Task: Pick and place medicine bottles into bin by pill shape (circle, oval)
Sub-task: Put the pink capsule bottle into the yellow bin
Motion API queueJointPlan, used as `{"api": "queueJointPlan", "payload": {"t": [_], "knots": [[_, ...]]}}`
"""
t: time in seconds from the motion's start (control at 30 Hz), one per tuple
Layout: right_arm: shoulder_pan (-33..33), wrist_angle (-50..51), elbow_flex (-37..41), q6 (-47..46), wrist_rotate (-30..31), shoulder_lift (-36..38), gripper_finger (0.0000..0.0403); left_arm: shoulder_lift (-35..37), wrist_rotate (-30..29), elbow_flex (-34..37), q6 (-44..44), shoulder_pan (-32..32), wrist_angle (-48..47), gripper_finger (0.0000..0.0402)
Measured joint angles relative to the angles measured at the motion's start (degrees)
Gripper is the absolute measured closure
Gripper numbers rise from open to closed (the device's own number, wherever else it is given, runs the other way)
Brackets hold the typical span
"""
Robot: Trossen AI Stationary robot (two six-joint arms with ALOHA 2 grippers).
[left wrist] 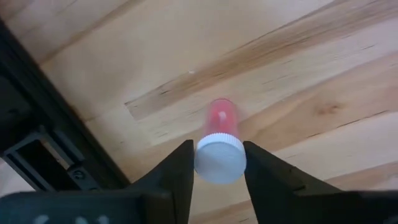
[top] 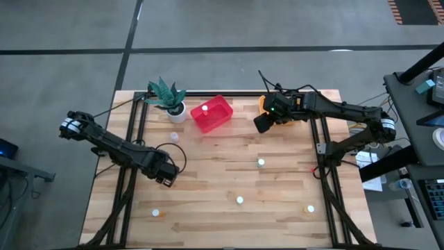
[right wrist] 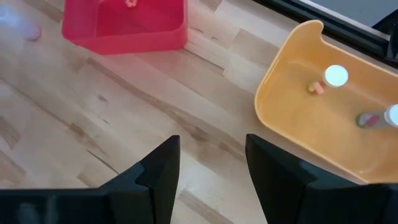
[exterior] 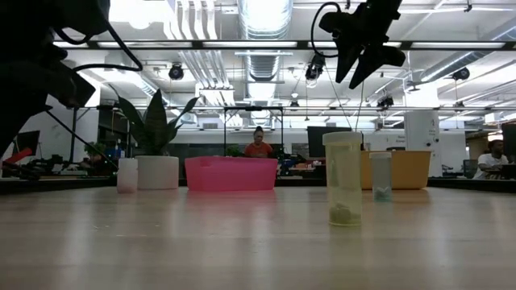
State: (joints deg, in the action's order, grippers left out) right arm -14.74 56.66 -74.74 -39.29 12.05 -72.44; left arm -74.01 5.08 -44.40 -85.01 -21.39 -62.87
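Observation:
A small medicine bottle (left wrist: 221, 143) with a pink body and a round white cap stands upright on the wooden table at the left. My left gripper (left wrist: 219, 171) points down over it and is shut on it; in the high view the gripper (top: 166, 179) hides the bottle. My right gripper (right wrist: 211, 174) hangs open and empty above the table's far right, beside the yellow bin (right wrist: 280, 106). The yellow bin holds two white-capped bottles (right wrist: 336, 75). The red bin (top: 211, 113) stands at the far middle. My left gripper has the bottle's white cap (left wrist: 221, 163) pinched between its two fingers, one on each side of the cap. The fingers come from above, pointing down. The bottle stays upright, its pink body below the cap reaching down to the table.
Loose bottles stand about the table: (top: 261, 163), (top: 239, 200), (top: 157, 213), (top: 309, 208) and one (top: 173, 137) near the white plant pot (top: 177, 112). Black frame rails run along the table's left and right sides.

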Motion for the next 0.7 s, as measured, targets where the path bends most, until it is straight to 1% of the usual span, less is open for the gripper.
{"api": "queueJointPlan", "payload": {"t": [0.07, 0.2, 0.3, 0.43, 0.57, 0.7], "knots": [[0.00, 0.00, 0.00, 0.35, 0.01, 0.00, 0.0229, 0.26, 0.00, 0.02, -0.02, 0.00, 0.07, 0.0310], [-0.01, 0.00, 0.00, 1.13, -0.86, 0.00, 0.0229, 0.79, 0.00, -1.42, 0.31, 0.00, 0.11, 0.0311], [0.00, -0.27, 0.00, 2.99, -4.39, 0.00, 0.0229, 0.97, -0.27, -4.60, 2.93, 0.02, 0.11, 0.0310], [0.57, -0.83, 0.00, 6.18, -8.01, 0.00, 0.0229, 0.97, -2.42, -10.23, 7.74, 1.54, 0.13, 0.0309], [0.63, -2.66, 0.00, 9.09, -12.68, 0.00, 0.0229, 0.97, -4.21, -16.80, 16.80, 6.02, 0.47, 0.0309], [0.61, -4.70, 0.00, 12.39, -16.16, 0.00, 0.0229, 0.43, -5.89, -23.61, 28.06, 13.14, 1.99, 0.0309]]}}
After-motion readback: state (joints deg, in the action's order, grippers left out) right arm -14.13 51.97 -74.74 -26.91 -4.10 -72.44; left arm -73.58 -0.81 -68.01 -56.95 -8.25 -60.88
